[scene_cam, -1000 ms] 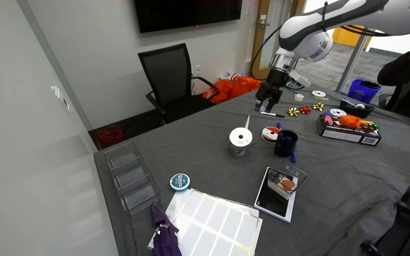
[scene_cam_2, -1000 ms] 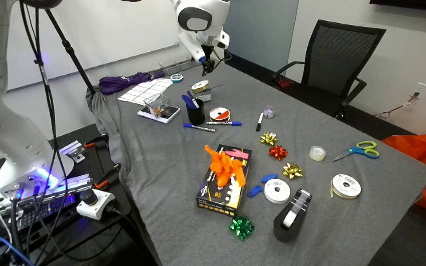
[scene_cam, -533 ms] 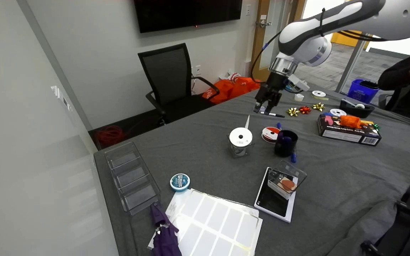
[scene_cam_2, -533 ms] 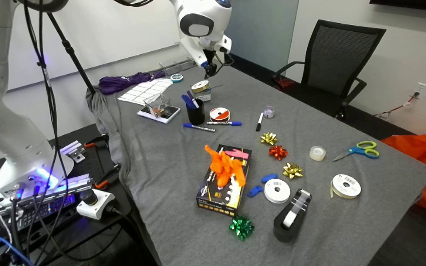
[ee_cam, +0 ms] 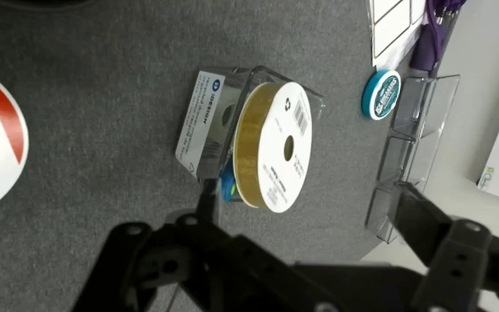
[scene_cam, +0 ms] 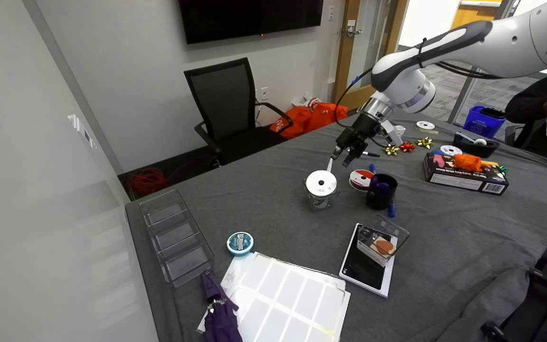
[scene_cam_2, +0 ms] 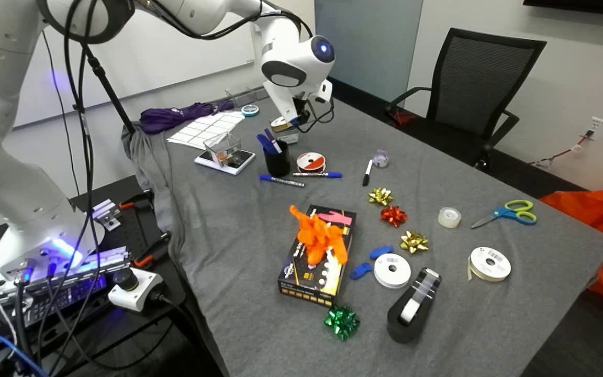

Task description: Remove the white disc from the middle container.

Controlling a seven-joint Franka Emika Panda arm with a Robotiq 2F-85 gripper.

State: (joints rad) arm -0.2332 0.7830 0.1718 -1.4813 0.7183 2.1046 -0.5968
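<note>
The white disc [scene_cam: 321,176] is the face of a ribbon spool with a gold edge. It rests in the mouth of the small see-through middle container [scene_cam: 318,202]. In the wrist view the disc [ee_cam: 282,177] stands tilted in the container [ee_cam: 202,123], with a blue-and-green item beside it. My gripper [scene_cam: 340,159] is open and empty, above and just beyond the disc. In the wrist view the jaws [ee_cam: 305,185] are wide apart, one fingertip near the container's edge. In an exterior view my wrist partly hides the disc [scene_cam_2: 279,125].
A red-and-white spool [scene_cam: 361,179] and a black pen cup [scene_cam: 381,192] stand close beside the container. A pale pointed strip [scene_cam: 330,165] sticks up behind the disc. A blue-rimmed tin [scene_cam: 240,243], clear tray [scene_cam: 176,237] and white tablet box [scene_cam: 368,261] lie farther off.
My open gripper has come down and moved closer to the disc. The forearm has lowered with it. The disc and container have not moved.
</note>
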